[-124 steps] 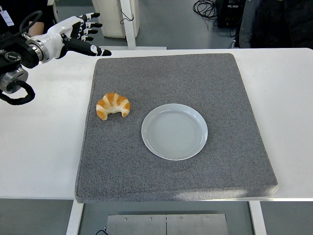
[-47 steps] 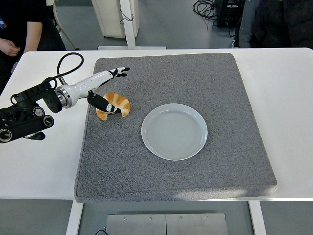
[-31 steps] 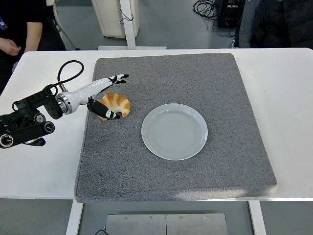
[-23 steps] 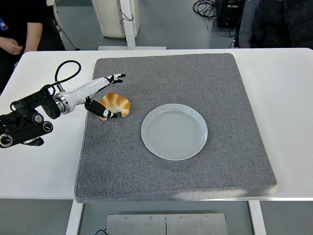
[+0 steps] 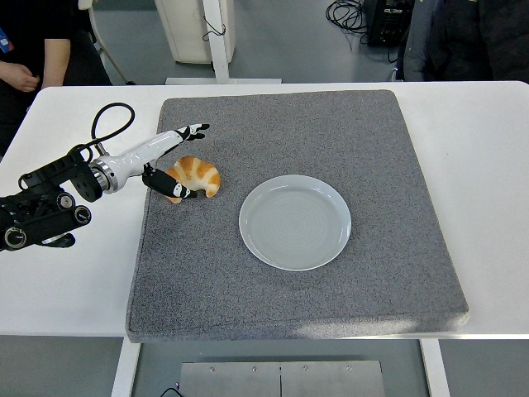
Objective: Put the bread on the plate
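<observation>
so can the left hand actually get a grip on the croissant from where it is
Probably yes. The left hand is already at the croissant on the grey mat, thumb against its near left end, other fingers stretched past its far side. Nothing blocks it, though the grasp isn't closed.

bread [image 5: 197,175]: golden orange, with paler cream bands across its crust
plate [image 5: 295,222]: plain pale grey-blue, glossy
mat [image 5: 347,141]: speckled mid grey
table [image 5: 58,273]: plain white
left hand [image 5: 165,159]: white shell, black fingertips and thumb
left arm [image 5: 45,198]: black, with a black cable looped above it
person's sleeve [image 5: 33,25], upper left of the frame: black
</observation>
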Controlling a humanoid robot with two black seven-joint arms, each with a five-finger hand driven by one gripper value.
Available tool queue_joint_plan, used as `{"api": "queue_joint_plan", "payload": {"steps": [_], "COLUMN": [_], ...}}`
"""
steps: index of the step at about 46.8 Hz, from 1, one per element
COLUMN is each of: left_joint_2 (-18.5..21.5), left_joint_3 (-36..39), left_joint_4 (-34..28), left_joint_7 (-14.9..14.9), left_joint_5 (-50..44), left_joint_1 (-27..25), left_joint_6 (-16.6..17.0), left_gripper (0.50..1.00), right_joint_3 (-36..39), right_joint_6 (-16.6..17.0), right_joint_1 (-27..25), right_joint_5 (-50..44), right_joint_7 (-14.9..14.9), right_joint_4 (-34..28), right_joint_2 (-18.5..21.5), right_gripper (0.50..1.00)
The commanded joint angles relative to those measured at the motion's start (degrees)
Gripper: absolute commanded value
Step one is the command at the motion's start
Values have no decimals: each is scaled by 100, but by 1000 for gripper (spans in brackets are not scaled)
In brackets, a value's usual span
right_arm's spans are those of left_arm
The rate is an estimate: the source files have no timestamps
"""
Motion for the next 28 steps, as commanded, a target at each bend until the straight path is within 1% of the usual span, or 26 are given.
{"api": "queue_joint_plan", "payload": {"steps": [1, 5, 11, 18, 28], "left_joint_2": [-9, -62, -229, -369, -422], "left_joint_3": [2, -7, 2, 2, 2], "left_joint_4": [34, 131, 359, 526, 561], "left_joint_7": [0, -9, -158, -158, -158], "left_joint_5": [-13, -22, -31, -57, -66], "left_joint_1": [4, 48, 101, 154, 163], "left_joint_6": [0, 17, 26, 26, 26], "left_gripper": [965, 963, 963, 958, 937], "right_joint_3": [0, 0, 0, 0, 0], "right_joint_6": [1, 1, 1, 1, -8], "right_joint_1": [0, 0, -26, -44, -35], "right_joint_5": [0, 0, 0, 0, 0], "right_joint_7": [0, 0, 0, 0, 0], "right_joint_4": [-5, 3, -5, -5, -5], "right_joint_2": [0, 0, 0, 0, 0], "right_gripper": [1000, 1000, 1000, 1000, 1000]}}
